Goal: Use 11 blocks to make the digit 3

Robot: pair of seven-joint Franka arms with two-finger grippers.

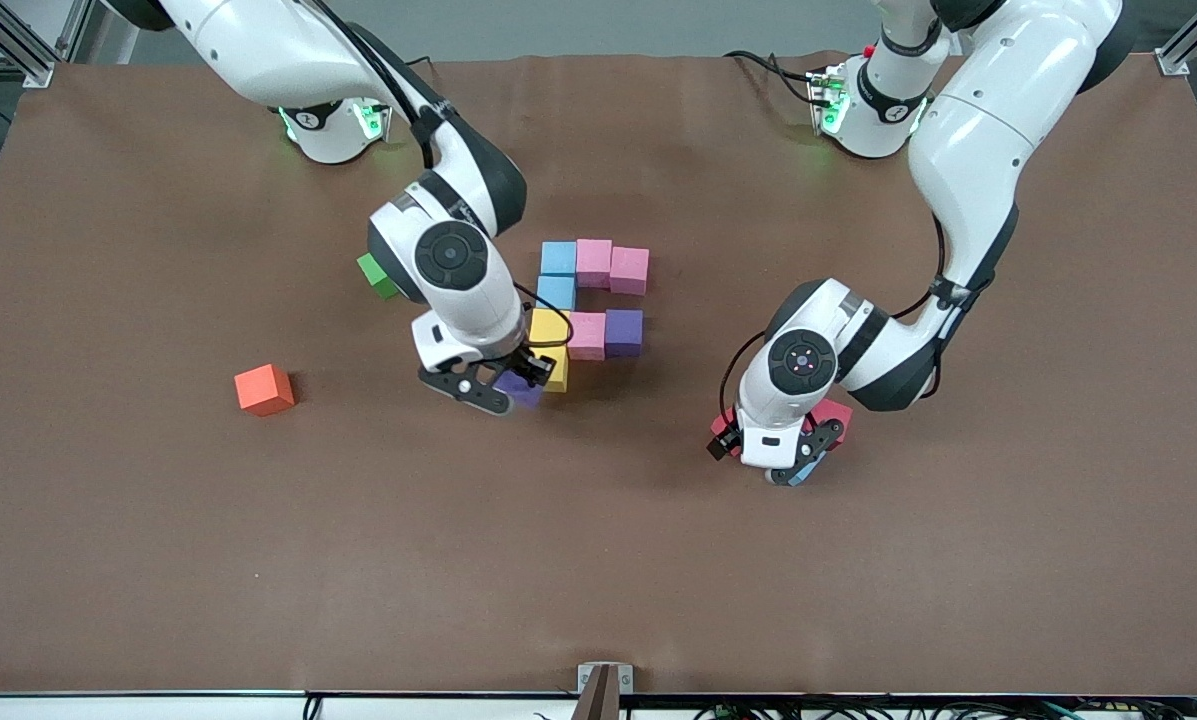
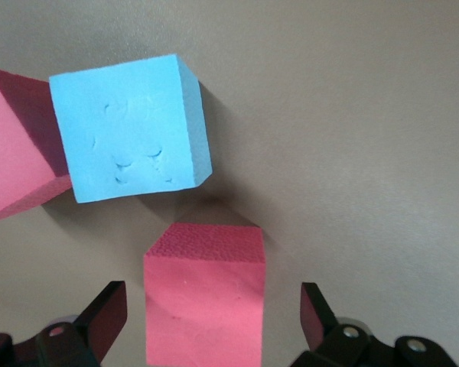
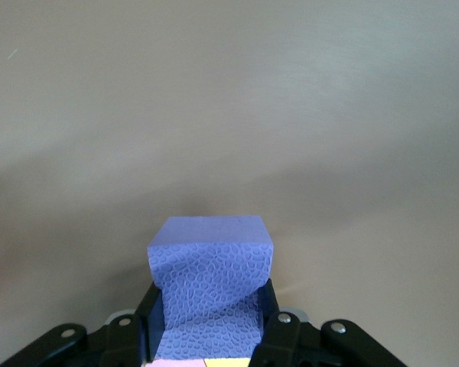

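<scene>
right wrist view: right gripper [image 3: 206, 336] clamps purple cube [image 3: 210, 287]
left gripper [image 2: 214, 321]: fingers spread around red cube [image 2: 204, 302]

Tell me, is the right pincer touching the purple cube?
Touching. In the right wrist view the right pincer has its fingers pressed on both sides of the purple cube.
</scene>
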